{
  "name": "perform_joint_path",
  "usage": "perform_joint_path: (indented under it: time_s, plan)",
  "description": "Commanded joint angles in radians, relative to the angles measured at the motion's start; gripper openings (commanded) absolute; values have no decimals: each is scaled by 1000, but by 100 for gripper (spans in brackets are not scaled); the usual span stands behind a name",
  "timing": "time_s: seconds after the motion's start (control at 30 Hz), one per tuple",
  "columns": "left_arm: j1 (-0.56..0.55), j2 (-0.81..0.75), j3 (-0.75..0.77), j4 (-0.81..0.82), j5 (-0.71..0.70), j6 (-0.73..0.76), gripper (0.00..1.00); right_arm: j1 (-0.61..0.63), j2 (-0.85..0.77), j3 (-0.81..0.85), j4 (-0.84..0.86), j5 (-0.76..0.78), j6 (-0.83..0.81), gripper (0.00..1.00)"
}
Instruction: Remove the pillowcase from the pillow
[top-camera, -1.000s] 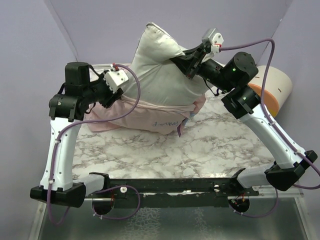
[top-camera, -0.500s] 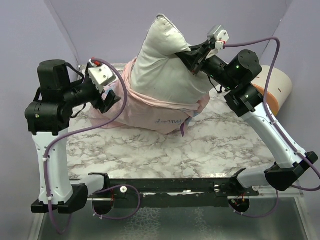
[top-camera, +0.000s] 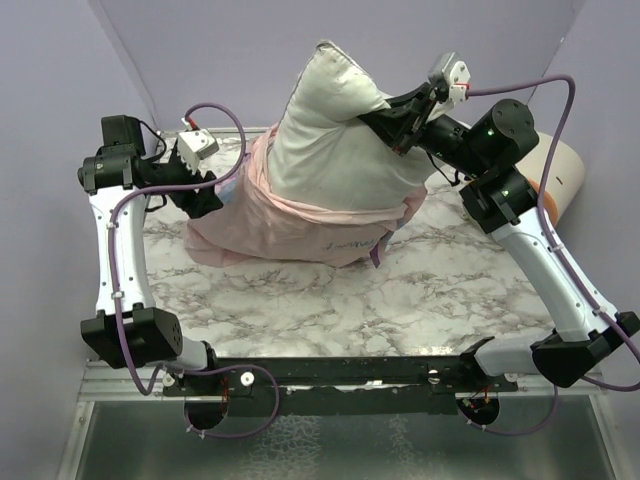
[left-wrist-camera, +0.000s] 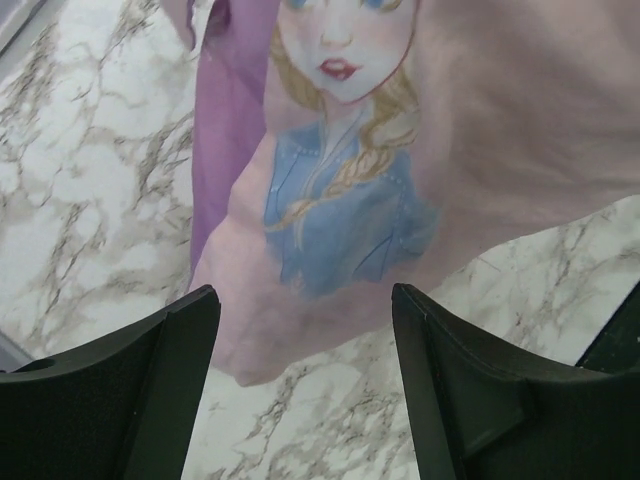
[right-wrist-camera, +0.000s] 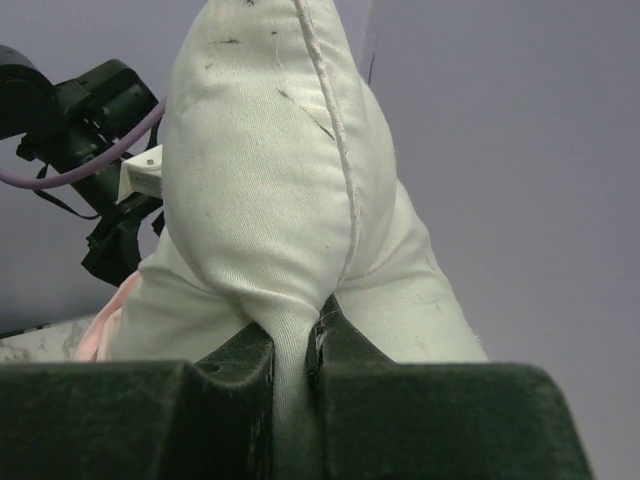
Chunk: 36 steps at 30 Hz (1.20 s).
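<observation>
The white pillow (top-camera: 335, 130) stands up on end, its lower half still inside the pink pillowcase (top-camera: 270, 228), which is bunched around its base on the marble table (top-camera: 400, 300). My right gripper (top-camera: 388, 118) is shut on a pinched fold of the pillow's upper right side; in the right wrist view the white pillow (right-wrist-camera: 280, 180) is squeezed between the jaws of the right gripper (right-wrist-camera: 315, 335). My left gripper (top-camera: 218, 192) is open at the pillowcase's left side. In its wrist view the left gripper (left-wrist-camera: 302, 300) holds nothing, and the princess print of the pillowcase (left-wrist-camera: 340, 200) lies just beyond its tips.
A cream-and-orange cylinder (top-camera: 555, 175) lies at the table's right edge behind my right arm. Purple walls close in the back and both sides. The black rail (top-camera: 340, 372) with the arm bases runs along the near edge.
My left gripper let go of the pillowcase edge, opened, swung out left and came back beside the case. My right gripper moved the pillow a little to the right.
</observation>
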Motion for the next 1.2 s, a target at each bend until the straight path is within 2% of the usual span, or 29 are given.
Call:
perform_joint_path:
  time_s: [0.0, 0.23, 0.33, 0.43, 0.57, 0.7, 0.9, 1.17]
  plan:
    - [-5, -57, -16, -43, 244, 51, 71, -7, -42, -5, 108, -76, 46, 1]
    - [-35, -125, -123, 41, 306, -15, 68, -8, -23, -11, 123, -87, 80, 1]
    - [-40, -146, -165, 134, 295, -81, 62, -8, -20, -15, 138, -83, 95, 1]
    - [-40, -158, -210, 216, 276, -125, 49, -9, -17, -17, 142, -78, 104, 1]
    - [-40, -166, -277, 309, 228, -163, 16, -8, -15, -20, 150, -58, 118, 1]
    - [-40, -208, -343, 373, 181, -181, 2, -13, -10, -14, 156, -11, 125, 1]
    - [-40, -260, -434, 400, 115, -169, 0, -34, 5, 17, 166, 94, 135, 1]
    - [-31, -298, -659, 590, -256, -107, 0, -177, -24, 9, 268, 246, 290, 1]
